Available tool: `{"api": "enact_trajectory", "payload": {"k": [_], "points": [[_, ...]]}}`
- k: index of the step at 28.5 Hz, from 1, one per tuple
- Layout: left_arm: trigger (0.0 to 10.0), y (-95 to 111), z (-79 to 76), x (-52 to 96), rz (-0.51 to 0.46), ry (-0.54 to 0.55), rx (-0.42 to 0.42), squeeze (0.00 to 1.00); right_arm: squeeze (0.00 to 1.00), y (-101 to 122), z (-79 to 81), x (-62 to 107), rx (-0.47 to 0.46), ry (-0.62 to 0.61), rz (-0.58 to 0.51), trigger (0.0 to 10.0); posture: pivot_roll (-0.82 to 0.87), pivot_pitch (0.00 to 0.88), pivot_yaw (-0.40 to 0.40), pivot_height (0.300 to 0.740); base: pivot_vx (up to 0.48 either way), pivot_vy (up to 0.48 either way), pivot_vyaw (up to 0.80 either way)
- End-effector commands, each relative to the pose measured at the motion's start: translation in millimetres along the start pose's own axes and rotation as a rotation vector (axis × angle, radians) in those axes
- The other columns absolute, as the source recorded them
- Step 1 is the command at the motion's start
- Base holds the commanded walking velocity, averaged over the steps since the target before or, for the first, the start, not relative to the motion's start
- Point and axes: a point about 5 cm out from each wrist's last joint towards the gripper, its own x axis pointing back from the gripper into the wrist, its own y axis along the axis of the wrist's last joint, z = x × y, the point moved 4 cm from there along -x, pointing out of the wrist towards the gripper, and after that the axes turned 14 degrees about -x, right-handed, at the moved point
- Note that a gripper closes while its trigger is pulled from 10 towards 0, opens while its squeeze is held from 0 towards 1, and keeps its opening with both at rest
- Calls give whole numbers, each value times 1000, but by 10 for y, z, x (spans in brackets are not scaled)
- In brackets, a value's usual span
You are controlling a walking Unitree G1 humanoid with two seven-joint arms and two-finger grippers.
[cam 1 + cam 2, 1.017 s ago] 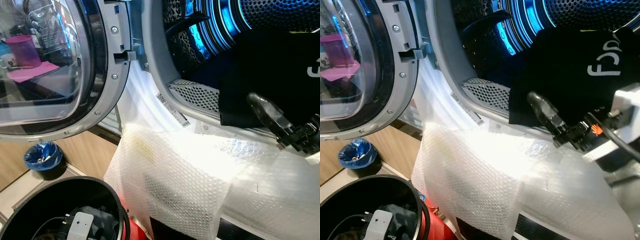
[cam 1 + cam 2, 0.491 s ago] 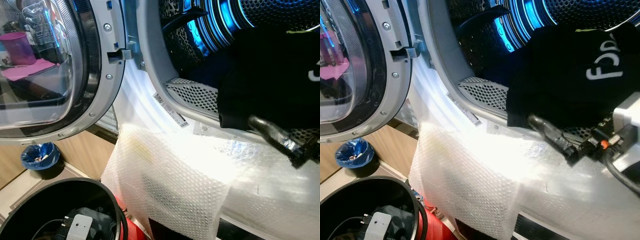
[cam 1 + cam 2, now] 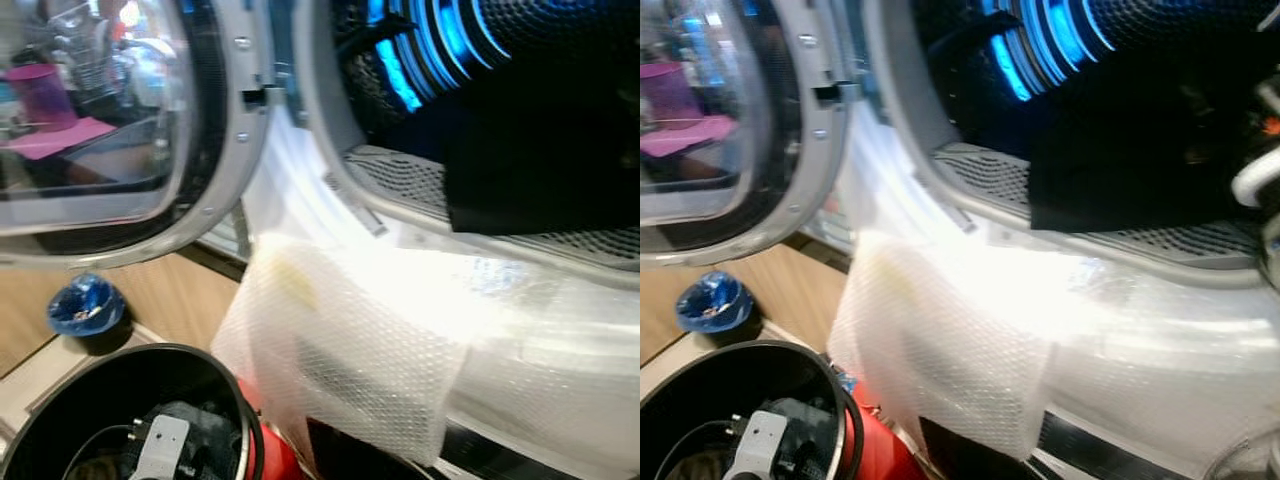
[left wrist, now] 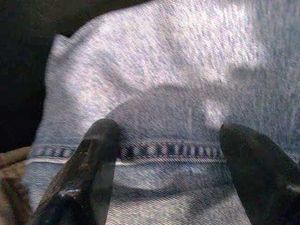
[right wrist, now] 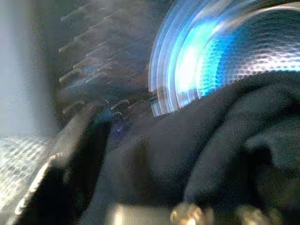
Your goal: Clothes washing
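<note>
Washing machine drum [image 3: 520, 40]: lit blue, at far right. Door [image 3: 130, 130] swung wide to the left.
Black garment [image 3: 540, 160]: lies inside the drum at its near lip.
Bubble wrap [image 3: 360, 350]: draped over the machine front below the opening.
Black bin [image 3: 130, 420]: near left on the floor, holding clothes.
Blue-lined wastebasket [image 3: 85, 308]: on the floor, left.
Left pincer [image 4: 168, 154]: spread, poised over blue denim fabric [image 4: 178, 70].
Right pincer: faces the dark cloth in the drum; spread or pressed together, cannot tell.
</note>
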Motion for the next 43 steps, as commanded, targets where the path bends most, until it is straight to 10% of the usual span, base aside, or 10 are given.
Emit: {"api": "enact_trajectory", "payload": {"k": [1,3,14,23,32,36,38,43], "points": [[10000,-12,-60,-8,9,-22,-11,0,0,20,388,90,42,249,13,10000,-98,88,19,740,0,0,0],[10000,-4,-51,-17,8,-20,-9,0,0,-20,649,200,26,429,33,10000,-99,86,17,740,0,0,0],[10000,7,-60,-24,2,-17,-5,0,0,-54,935,349,-16,629,71,10000,-94,80,11,740,0,0,0],[10000,14,-65,-28,1,-17,-3,0,0,-276,1009,425,97,703,225,10000,-95,82,8,740,0,0,0],[10000,20,-83,-32,0,-18,-4,0,0,-184,1130,294,78,807,143,10000,-93,80,6,740,0,0,0],[10000,29,-77,-38,-1,-13,0,0,0,54,715,-269,185,517,-34,10000,-90,77,8,740,0,0,0],[10000,28,-61,-37,-2,-3,6,0,0,298,161,-602,172,94,-143,10000,-79,76,3,740,0,0,0],[10000,24,-70,-30,-2,-1,9,0,0,367,-203,-598,73,-110,-182,10000,-79,78,-1,740,0,0,0]]}}
